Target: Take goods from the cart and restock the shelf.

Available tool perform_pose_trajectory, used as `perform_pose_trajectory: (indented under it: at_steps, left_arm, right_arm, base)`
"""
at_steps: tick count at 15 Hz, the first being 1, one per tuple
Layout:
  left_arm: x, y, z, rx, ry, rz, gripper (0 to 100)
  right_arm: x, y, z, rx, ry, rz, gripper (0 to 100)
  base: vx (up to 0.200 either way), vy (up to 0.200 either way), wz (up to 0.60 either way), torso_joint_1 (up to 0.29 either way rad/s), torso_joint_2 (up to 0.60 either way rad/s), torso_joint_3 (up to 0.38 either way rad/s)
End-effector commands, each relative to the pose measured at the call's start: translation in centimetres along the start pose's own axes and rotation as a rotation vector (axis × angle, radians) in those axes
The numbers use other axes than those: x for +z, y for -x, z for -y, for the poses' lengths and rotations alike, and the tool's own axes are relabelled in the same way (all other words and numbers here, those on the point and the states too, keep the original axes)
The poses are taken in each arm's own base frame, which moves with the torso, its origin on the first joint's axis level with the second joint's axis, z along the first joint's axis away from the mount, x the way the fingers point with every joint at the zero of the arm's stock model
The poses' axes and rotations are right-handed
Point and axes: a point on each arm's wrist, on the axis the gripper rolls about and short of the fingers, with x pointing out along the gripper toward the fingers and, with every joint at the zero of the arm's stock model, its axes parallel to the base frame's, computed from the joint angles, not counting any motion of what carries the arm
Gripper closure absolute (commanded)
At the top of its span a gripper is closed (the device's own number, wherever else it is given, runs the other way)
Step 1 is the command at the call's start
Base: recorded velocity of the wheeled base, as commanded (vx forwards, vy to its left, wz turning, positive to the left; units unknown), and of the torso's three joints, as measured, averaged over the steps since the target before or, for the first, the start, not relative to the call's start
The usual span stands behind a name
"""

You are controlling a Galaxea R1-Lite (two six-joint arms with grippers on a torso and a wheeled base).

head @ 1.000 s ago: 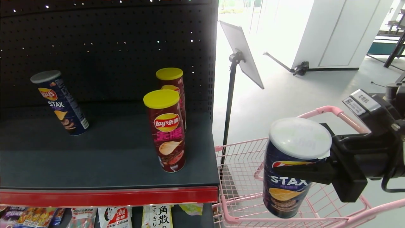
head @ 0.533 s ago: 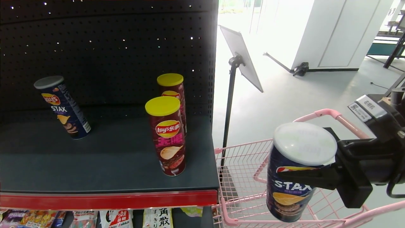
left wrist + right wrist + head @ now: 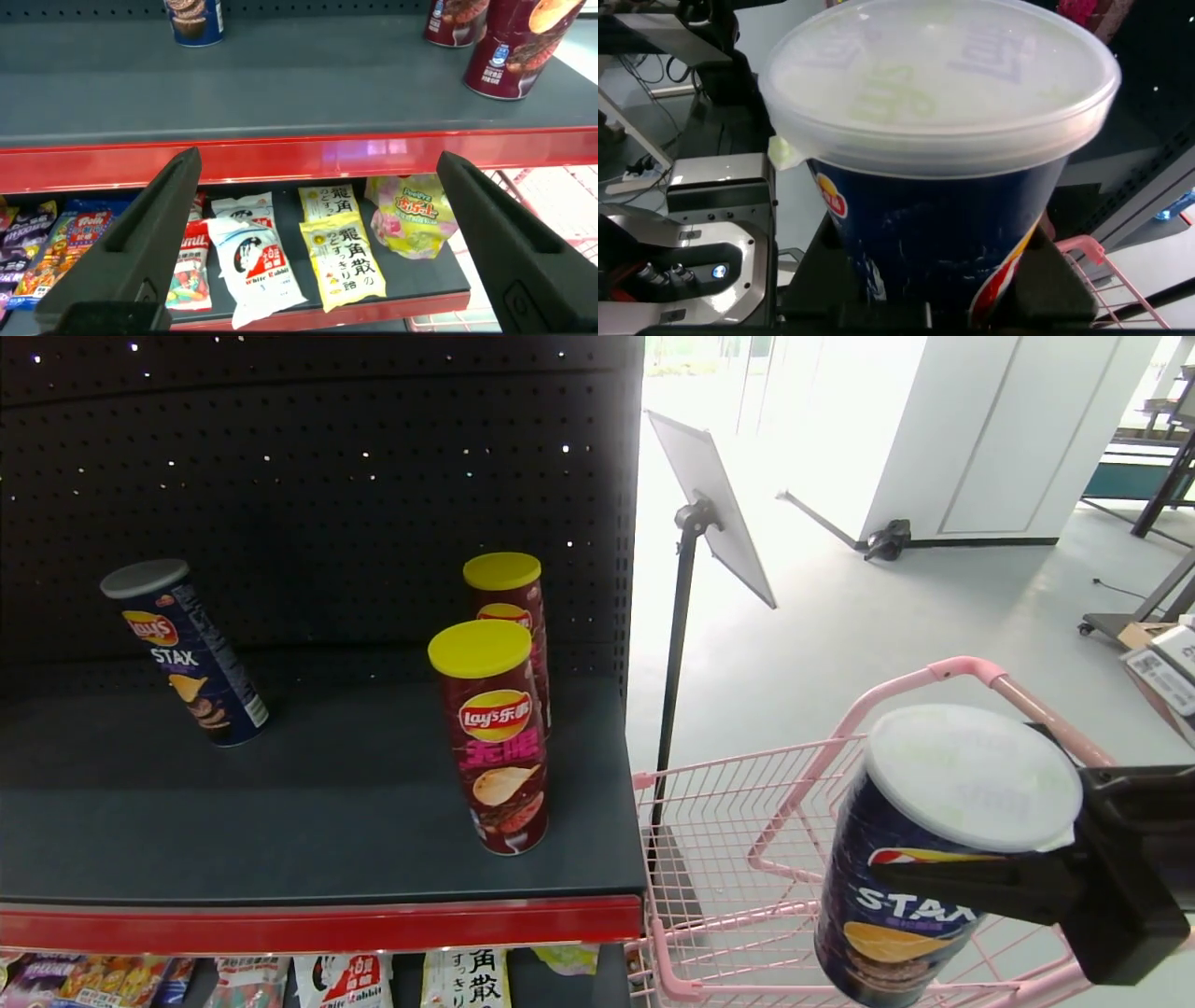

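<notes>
Your right pincer (image 3: 943, 859) clamps the tall dark-blue crisp can (image 3: 887, 943) with a white lid, tilted above the pink wire cart (image 3: 747, 859) beside the dark shelf (image 3: 327, 803). Swinging across, it could topple the yellow-lidded red can (image 3: 490, 737). Your left pincer (image 3: 318, 161) gapes empty.

cans (image 3: 488, 737) on shelf (image 3: 280, 812), cart (image 3: 966, 665) right of shelf, snack bags (image 3: 341, 247) below

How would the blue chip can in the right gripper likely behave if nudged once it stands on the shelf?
The blue chip can is tall and narrow, so it probably tips if pushed near the top, then rolls. Its wall seems stiff: the right gripper clamps it without visible denting. Likely light: a side grip alone holds it.
</notes>
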Motion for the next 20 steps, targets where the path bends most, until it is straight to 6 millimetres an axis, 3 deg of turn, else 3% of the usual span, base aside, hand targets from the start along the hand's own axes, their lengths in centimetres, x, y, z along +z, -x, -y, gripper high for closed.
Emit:
perform_pose_trajectory:
  at_steps: [1, 4, 12, 20]
  left_arm:
    - [0.0, 0.0, 0.0, 0.0, 0.0, -0.001, 0]
    - [0.0, 0.0, 0.0, 0.0, 0.0, 0.001, 0]
    - [0.0, 0.0, 0.0, 0.0, 0.002, 0.001, 0]
    - [0.0, 0.0, 0.0, 0.0, 0.002, 0.001, 0]
  right_arm:
    - [0.0, 0.4, -0.6, -0.001, 0.009, 0.005, 100]
    - [-0.9, 0.4, -1.1, 0.01, -0.016, -0.012, 100]
    - [-0.3, 0.6, -1.2, -0.001, 0.004, 0.0, 100]
    - [0.1, 0.8, -1.6, -0.011, 0.027, 0.009, 100]
  base:
    - [0.0, 0.0, 0.0, 0.0, 0.0, 0.0]
    - [0.0, 0.0, 0.0, 0.0, 0.0, 0.0]
    - [0.0, 0.0, 0.0, 0.0, 0.0, 0.0]
    - [0.0, 0.2, 0.0, 0.003, 0.0, 0.004]
